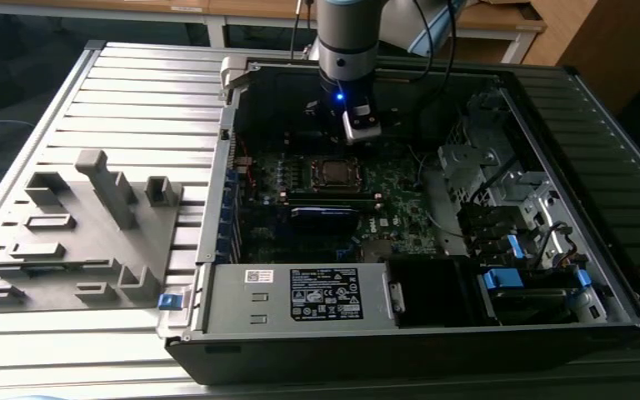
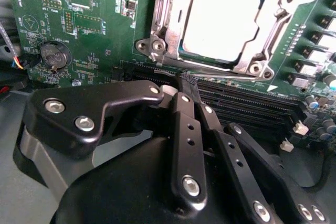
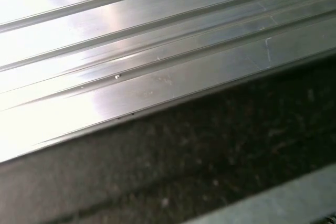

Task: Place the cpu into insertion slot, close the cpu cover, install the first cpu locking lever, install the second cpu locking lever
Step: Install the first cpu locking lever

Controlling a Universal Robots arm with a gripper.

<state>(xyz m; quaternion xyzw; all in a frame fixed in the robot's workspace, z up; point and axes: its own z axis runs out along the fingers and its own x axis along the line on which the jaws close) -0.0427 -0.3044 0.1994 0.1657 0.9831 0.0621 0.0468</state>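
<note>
You're looking at the gripper hanging inside the open computer case. It is sitting over the motherboard, toward the board edge farthest from the power supply box.

- **Pincer:** in the second wrist view the gripper is showing its two fingers pressing together at the tips. Nothing is sitting between them, so you're running it empty.
- **cpu:** the cpu is lying flat in its socket, pale metal top facing up. In the exterior view the cpu is sitting about mid-board.
- **cpu cover:** the cpu cover is lying down around the chip, with its frame bordering the lid on the sides you can see. I'm reading the first two steps as done.
- **Levers:** I'm not seeing clearly enough to say whether either one is latched.
- **Key relation:** from the gripper, the socket is lying toward the power-supply side of the board and lower than the tips. In the second wrist view it is sitting just beyond the closed tips, across a bank of dark slots.
- **Alignment:** the finger line is running toward one bolted corner of the cover, not square onto a side, so the socket is sitting skewed to the pincer axis.
- **Contact:** tips and cover are apart, not touching.
</note>
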